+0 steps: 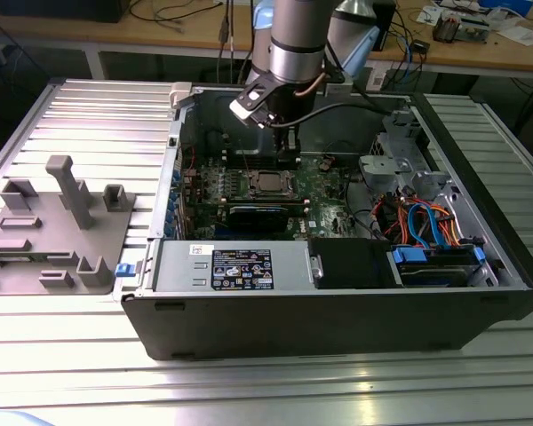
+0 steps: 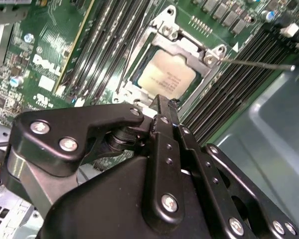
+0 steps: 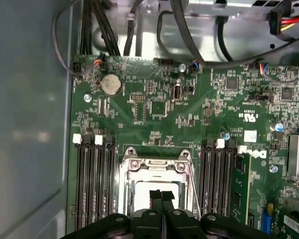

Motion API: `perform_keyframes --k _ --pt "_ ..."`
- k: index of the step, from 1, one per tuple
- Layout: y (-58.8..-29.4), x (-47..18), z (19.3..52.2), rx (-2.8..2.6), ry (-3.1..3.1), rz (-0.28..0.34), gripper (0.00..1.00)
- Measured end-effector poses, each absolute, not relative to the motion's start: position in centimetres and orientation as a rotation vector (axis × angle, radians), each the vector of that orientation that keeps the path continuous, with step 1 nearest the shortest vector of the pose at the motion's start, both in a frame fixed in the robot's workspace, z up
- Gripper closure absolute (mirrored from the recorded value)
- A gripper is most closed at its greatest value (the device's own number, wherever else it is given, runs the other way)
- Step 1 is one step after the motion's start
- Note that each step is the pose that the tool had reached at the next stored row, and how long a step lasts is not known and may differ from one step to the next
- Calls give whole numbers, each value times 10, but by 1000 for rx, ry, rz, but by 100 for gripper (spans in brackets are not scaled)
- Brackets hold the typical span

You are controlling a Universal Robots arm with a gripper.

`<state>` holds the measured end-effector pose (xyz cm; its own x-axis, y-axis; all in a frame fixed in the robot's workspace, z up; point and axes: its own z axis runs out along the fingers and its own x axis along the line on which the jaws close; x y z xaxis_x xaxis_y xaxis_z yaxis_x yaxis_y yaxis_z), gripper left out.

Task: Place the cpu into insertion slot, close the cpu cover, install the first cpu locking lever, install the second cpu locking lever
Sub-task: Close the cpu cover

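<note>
The cpu (image 2: pixel 167 77) lies flat in the insertion slot (image 1: pixel 268 182) on the green board, its pale metal top showing. The silver cpu cover (image 2: pixel 182 46) lies down around it as a frame, also seen as the cpu cover (image 3: pixel 157 167) in the first wrist view. One thin wire locking lever (image 2: pixel 259 63) sticks out sideways from a corner of the socket. A second lever (image 2: pixel 125 62) runs along the opposite side. My gripper (image 3: pixel 162 195) hovers just over the socket with its two black fingertips pressed together and nothing between them. In the exterior view the gripper (image 1: pixel 287 142) hangs above the socket.
Rows of black memory slots (image 3: pixel 92 184) flank the socket on both sides. The case's grey wall (image 3: pixel 27 124) stands close by. Cable bundles (image 3: pixel 189 40) cross above the board. A drive bay with blue and orange cables (image 1: pixel 426 226) fills the exterior view's right. A grey fixture (image 1: pixel 58 226) sits outside the case.
</note>
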<state>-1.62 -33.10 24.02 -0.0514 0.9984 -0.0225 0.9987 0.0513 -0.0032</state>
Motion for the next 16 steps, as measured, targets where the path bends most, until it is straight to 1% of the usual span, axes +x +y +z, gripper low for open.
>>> perform_keyframes --k 16 --pt "-332 -46 219 2102 2316 -28 89"
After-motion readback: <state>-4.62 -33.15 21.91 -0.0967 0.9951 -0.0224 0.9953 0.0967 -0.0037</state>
